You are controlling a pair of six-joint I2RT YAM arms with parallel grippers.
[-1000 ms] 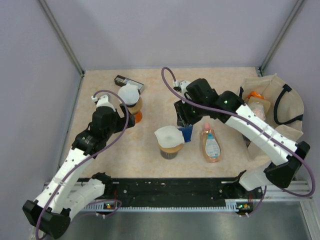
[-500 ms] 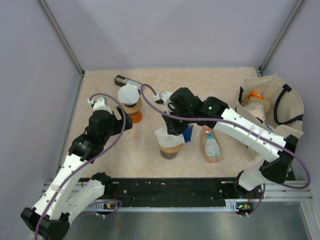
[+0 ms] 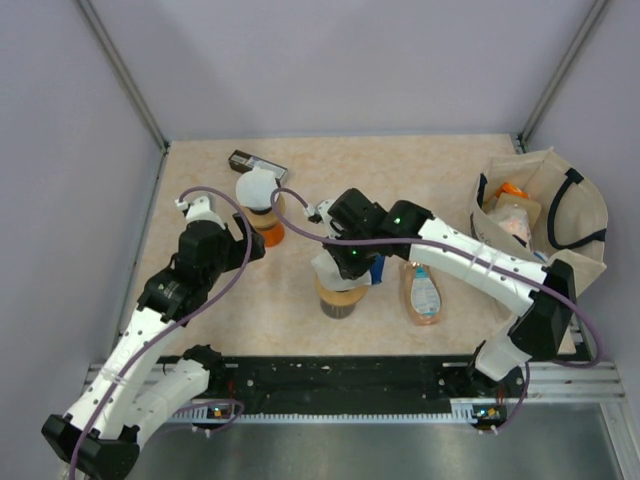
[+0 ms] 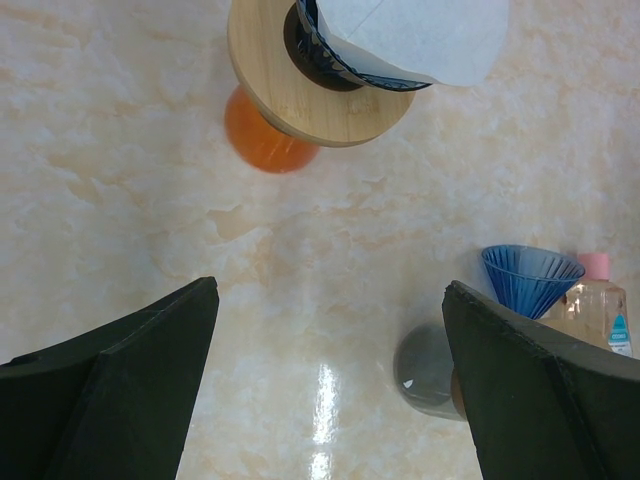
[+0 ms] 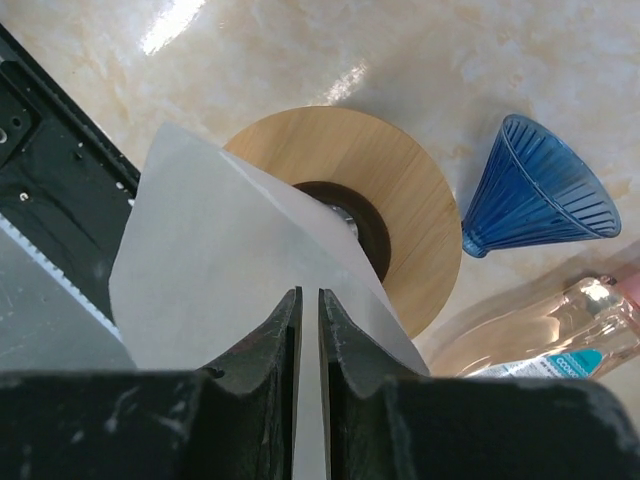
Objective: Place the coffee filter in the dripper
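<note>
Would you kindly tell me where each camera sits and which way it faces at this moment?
Top external: fixed above and behind the bases, looking down on the table; left arm and right arm both show.
Left wrist: faces down at a slant to the table, with a filter-lined dripper at the top edge; the open left gripper frames bare table.
Right wrist: faces down at the wooden stand; the right gripper is closing on the coffee filter.
Shared: both wrist views catch the blue dripper.
</note>
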